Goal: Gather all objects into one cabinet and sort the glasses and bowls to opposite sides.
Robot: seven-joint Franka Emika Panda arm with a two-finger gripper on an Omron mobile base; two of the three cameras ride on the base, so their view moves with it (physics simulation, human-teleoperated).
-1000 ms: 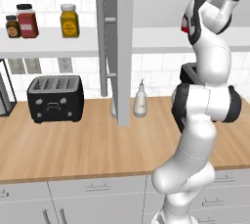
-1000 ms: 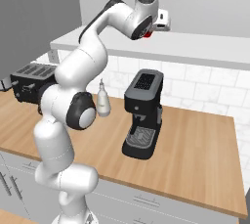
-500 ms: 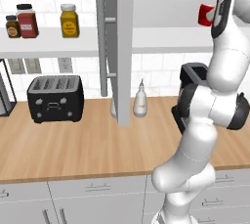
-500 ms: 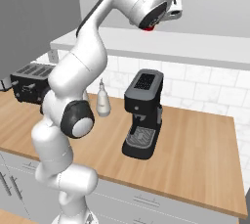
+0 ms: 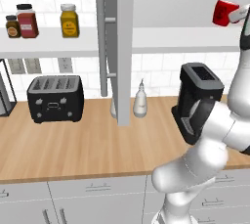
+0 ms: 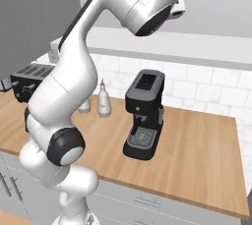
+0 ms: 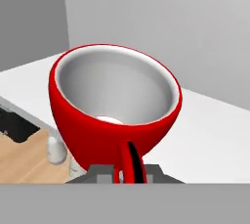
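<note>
The glossy red mug (image 5: 224, 12) hangs high at the right, above the cabinet's white shelf (image 5: 185, 39). My gripper (image 5: 237, 14) is shut on it. In the hand view the red mug (image 7: 114, 105) sits close up with its white inside facing me. Its handle runs down between my fingertips, where the gripper (image 7: 123, 173) holds it. Behind the mug lie the white shelf (image 7: 215, 130) and the pale grey cabinet wall (image 7: 171, 27). The cabinet's grey door (image 5: 120, 47) stands open, seen edge-on, with its bar handle (image 5: 101, 47). The tan cup and both bowls are out of view.
On the wooden counter stand a black toaster (image 5: 54, 98), a white bottle (image 5: 140, 100) and a black coffee machine (image 5: 197, 100). Spice jars (image 5: 28, 21) sit on the open shelf at the left. The coffee machine (image 6: 143, 116) stands below my raised arm.
The arm has lifted the red mug upward and farther right along the cabinet's shelf.
</note>
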